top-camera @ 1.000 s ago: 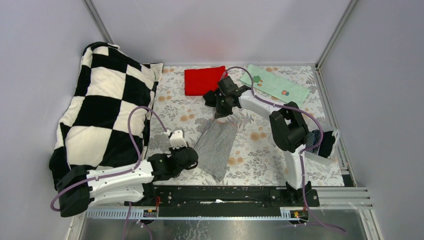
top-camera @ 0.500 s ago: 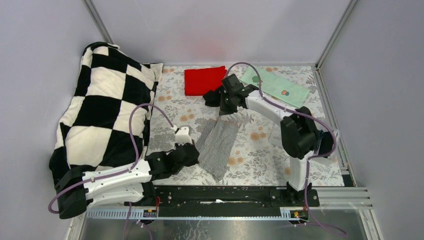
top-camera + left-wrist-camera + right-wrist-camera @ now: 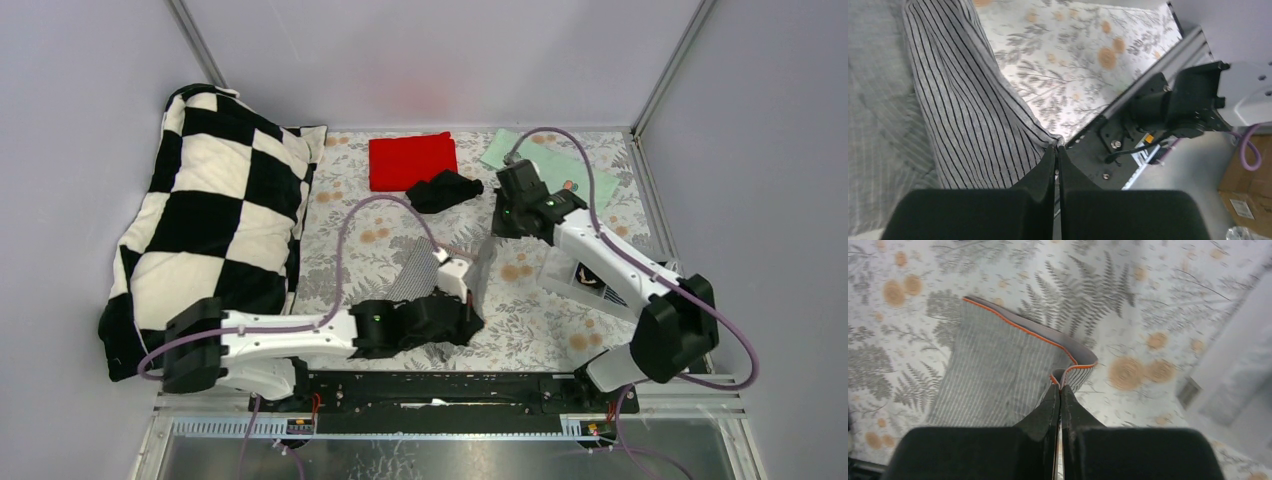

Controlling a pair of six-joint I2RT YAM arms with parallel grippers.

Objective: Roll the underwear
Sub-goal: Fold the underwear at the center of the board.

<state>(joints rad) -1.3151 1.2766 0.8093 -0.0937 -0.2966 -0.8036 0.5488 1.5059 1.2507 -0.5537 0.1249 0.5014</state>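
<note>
The grey pinstriped underwear (image 3: 418,278) is stretched between both grippers, its held side lifted well above the floral sheet. My left gripper (image 3: 467,320) is shut on its near hem corner (image 3: 1048,140), right by the black front rail. My right gripper (image 3: 496,232) is shut on the orange-trimmed waistband (image 3: 1068,360) at the far end and holds that edge raised. A black underwear (image 3: 443,189) lies crumpled further back, beside the red cloth, apart from both grippers.
A red cloth (image 3: 412,160) lies at the back centre and a pale green printed cloth (image 3: 592,186) at the back right, partly behind my right arm. A checkered pillow (image 3: 205,220) fills the left side. A white container (image 3: 585,282) sits at the right. The black rail (image 3: 450,385) runs along the front.
My left arm has swung right and up, still shut on the near corner of the grey underwear. My right gripper has moved right and up with the waistband, away from the black underwear.
</note>
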